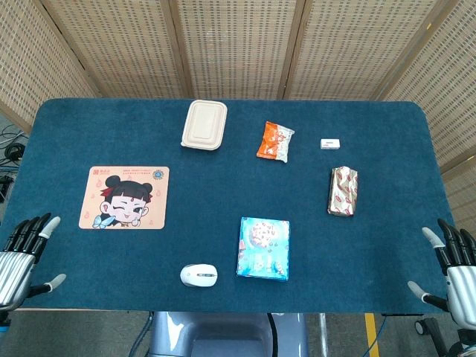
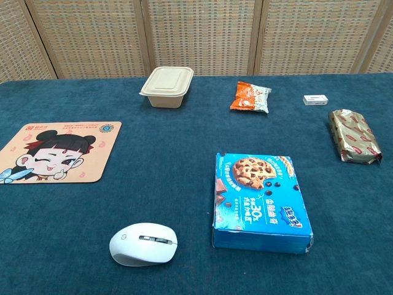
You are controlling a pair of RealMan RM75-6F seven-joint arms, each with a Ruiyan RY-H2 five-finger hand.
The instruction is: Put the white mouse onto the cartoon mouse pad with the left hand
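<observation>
The white mouse (image 1: 199, 275) (image 2: 143, 244) lies near the table's front edge, left of a blue cookie box. The cartoon mouse pad (image 1: 125, 197) (image 2: 56, 152) lies flat at the left, with nothing on it. My left hand (image 1: 21, 258) hovers at the front left corner, fingers spread and holding nothing, well left of the mouse. My right hand (image 1: 454, 269) stays at the front right corner, fingers apart and empty. Neither hand shows in the chest view.
A blue cookie box (image 1: 263, 248) (image 2: 260, 202) sits right of the mouse. Further back are a beige lidded container (image 1: 204, 125), an orange snack bag (image 1: 274, 141), a small white box (image 1: 330, 143) and a foil-wrapped packet (image 1: 343, 190).
</observation>
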